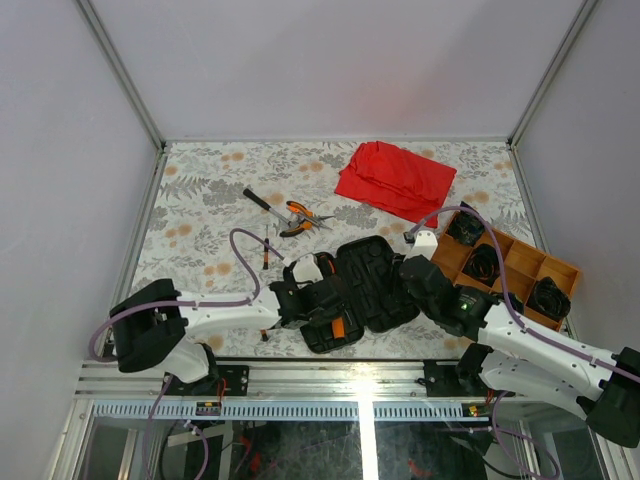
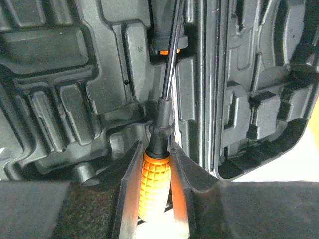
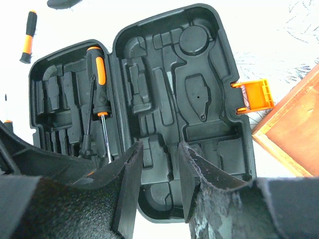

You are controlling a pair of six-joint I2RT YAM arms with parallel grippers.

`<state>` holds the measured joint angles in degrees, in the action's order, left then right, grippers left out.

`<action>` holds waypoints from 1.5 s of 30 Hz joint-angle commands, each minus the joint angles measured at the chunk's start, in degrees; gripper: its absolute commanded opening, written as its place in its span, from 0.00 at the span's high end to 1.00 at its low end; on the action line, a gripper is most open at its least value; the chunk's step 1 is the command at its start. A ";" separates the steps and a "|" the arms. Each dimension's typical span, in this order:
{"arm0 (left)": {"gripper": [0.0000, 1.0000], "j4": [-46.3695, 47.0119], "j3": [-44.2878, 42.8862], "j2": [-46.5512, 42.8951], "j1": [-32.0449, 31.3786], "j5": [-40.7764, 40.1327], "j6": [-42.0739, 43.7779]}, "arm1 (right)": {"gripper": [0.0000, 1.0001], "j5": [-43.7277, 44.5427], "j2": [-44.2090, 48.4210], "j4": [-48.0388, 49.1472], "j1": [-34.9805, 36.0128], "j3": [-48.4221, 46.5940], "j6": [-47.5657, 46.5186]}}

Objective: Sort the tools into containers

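Left gripper: clamping narrow on the held screwdriver, both fingers pressing the sides of its handle.
Held screwdriver: sitting between those fingers by its orange ribbed handle, black collar and dark shaft pointing away over the moulded slots of the case's left half; tip contact not discernible.
Right gripper: hanging part open, gripping nothing, hovering over the edge of the case's right half.
Tool case: lying open and flat on the table at the near middle, between the two arms, both halves showing slots.
Orange latch: sticking out from the outer edge of the right half, near the wooden tray.
Seated screwdriver: lying in a slot of the left half beside the hinge, black-and-orange handle showing.
Loose screwdriver: lying on the table just left of the case.
Pliers: lying beyond the case, to the far left.
Black-handled driver: lying just left of the pliers; contact not discernible.
Red cloth: lying crumpled at the far side, right of the pliers.
Wooden tray: sitting at the right edge, compartments holding dark items too small to identify.
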<state>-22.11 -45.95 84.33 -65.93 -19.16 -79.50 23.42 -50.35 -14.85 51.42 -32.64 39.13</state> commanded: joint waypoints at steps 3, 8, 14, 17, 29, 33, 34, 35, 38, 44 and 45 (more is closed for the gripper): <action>0.88 3.61 -0.83 2.33 -0.31 -2.36 -1.52 | 0.59 2.34 0.57 0.33 -0.34 -0.29 0.46; 0.68 3.70 0.64 0.39 -0.29 -3.02 -1.43 | 0.58 1.35 -0.15 0.52 -0.32 -0.56 -0.55; 0.55 3.59 2.76 -3.71 -0.30 -4.93 -1.35 | 0.56 -2.33 -2.23 1.08 -0.27 -1.59 -3.81; 0.53 2.15 2.94 -5.54 -0.26 -6.20 -1.30 | 0.55 -3.97 -3.15 0.80 -0.33 -2.41 -5.37; 0.46 2.71 7.80 -19.48 8.64 -5.29 8.30 | 0.63 -19.11 -10.40 3.42 1.24 -7.68 -10.26; 0.46 3.08 9.91 -22.33 15.73 -0.57 13.79 | 0.63 -18.71 -16.11 5.78 5.97 -10.27 -9.06; 0.46 3.12 10.05 -22.42 17.29 0.92 15.30 | 0.63 -18.69 -17.37 6.81 6.73 -10.59 -8.54; 0.46 3.00 10.09 -22.22 18.73 2.35 16.97 | 0.63 -18.75 -18.54 7.75 7.24 -10.93 -7.91; 0.46 2.71 10.50 -20.79 22.17 6.44 20.33 | 0.64 -18.37 -22.23 9.78 7.86 -11.83 -5.96; 0.47 4.81 12.33 -17.88 24.16 11.00 22.42 | 0.66 -16.88 -27.95 11.60 7.82 -13.95 -5.16; 0.47 5.53 12.64 -17.64 24.15 11.52 22.53 | 0.67 -17.14 -28.94 11.74 7.84 -14.42 -5.25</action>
<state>-20.10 -34.85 65.54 -42.22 -11.92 -60.31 5.34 -76.71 -6.85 58.89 -43.11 32.80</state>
